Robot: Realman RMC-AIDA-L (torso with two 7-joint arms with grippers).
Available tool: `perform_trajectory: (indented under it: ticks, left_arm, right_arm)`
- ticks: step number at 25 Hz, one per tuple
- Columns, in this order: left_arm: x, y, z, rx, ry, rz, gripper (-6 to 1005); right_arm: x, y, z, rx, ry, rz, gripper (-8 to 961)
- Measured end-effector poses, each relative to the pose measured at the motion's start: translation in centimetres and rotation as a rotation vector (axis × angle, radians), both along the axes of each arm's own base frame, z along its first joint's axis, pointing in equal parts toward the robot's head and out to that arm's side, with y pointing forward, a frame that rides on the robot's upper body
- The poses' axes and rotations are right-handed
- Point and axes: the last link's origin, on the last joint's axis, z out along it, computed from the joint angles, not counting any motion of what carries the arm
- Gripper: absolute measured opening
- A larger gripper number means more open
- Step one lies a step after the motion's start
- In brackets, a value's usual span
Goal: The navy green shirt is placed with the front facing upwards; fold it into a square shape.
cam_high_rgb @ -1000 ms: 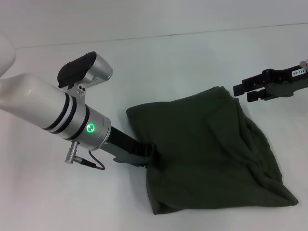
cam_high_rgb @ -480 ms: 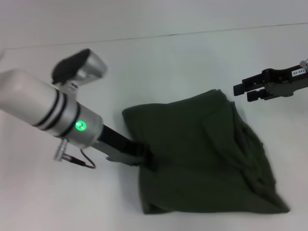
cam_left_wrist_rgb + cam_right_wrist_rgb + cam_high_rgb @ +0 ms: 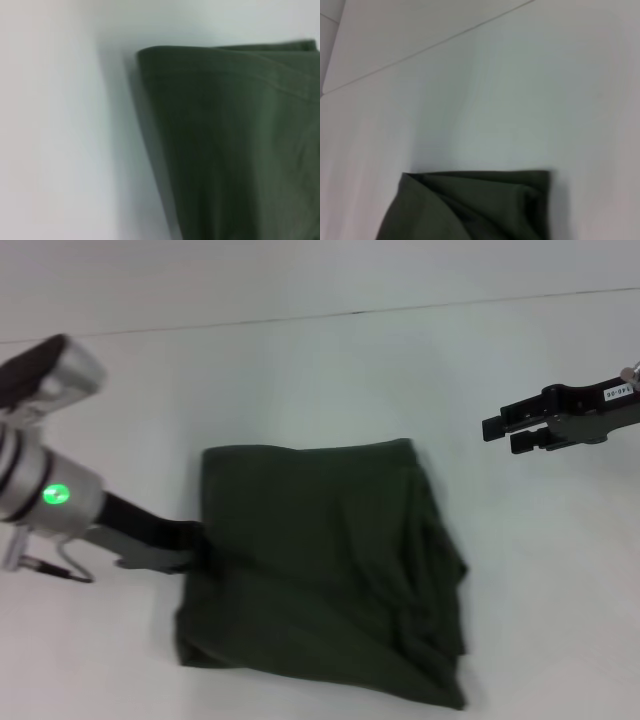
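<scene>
The navy green shirt [image 3: 320, 560] lies folded in a rough, rumpled rectangle on the white table, with bunched folds along its right side. No lettering shows on the shirt. My left gripper [image 3: 196, 546] is at the shirt's left edge, shut on the cloth there, fingertips partly hidden by the fabric. The left wrist view shows the shirt's folded corner [image 3: 240, 140] close up. My right gripper [image 3: 497, 432] hovers open and empty above the table, off to the right of the shirt and apart from it. The right wrist view shows a far corner of the shirt [image 3: 485, 205].
The white table [image 3: 300, 380] spreads all around the shirt. A thin seam line [image 3: 400, 308] runs across it at the back. My left arm's silver wrist with a green light [image 3: 55, 495] reaches in low from the left.
My left arm has pulled back to the left and dragged the shirt with it across the table; the shirt has turned and bunched more on its right side. The right gripper has stayed put.
</scene>
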Motion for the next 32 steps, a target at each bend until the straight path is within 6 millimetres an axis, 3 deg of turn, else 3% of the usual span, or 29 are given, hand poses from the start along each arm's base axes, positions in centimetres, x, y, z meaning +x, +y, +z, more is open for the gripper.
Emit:
perform_trajectory:
  ticks: [10,23,32]
  left_arm:
    - [-3.8,-0.6,3.8,0.096,0.023,0.102,152]
    - [-3.6,-0.7,6.2,0.158,-0.091,0.116,143]
    - [-4.9,-1.1,8.0,0.183,-0.054,0.135,472]
  right_arm:
    - [-0.2,0.1,0.2,0.010,0.006,0.003,628]
    - [0.0,0.2,0.4,0.016,0.001,0.000,628]
    - [-0.2,0.3,0.5,0.016,0.001,0.006,629]
